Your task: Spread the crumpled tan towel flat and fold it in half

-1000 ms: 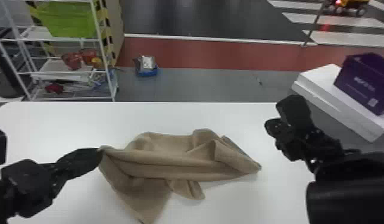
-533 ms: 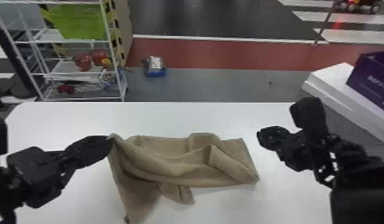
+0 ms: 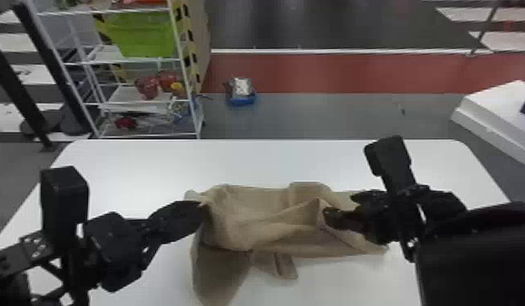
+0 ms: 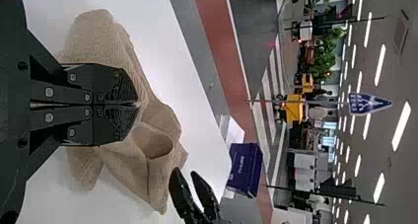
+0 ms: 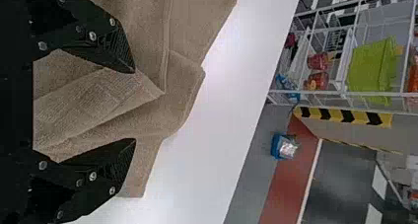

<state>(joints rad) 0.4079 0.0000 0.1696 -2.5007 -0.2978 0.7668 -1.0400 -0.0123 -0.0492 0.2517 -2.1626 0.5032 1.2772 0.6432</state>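
We've got the left gripper [image 4: 138, 104] clenched on the towel's [image 3: 253, 221] left end, the right gripper [image 5: 134, 105] parted and nearer the loose fold [image 5: 101, 100], which points outward between its fingers; lengthwise, our crumpled towel runs left to right across the table [image 3: 159, 162].

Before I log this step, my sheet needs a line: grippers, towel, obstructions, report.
Left gripper shut on towel, left end. Right gripper open at a raised fold. Towel crumpled on table; overlapping folds in the way of flattening.
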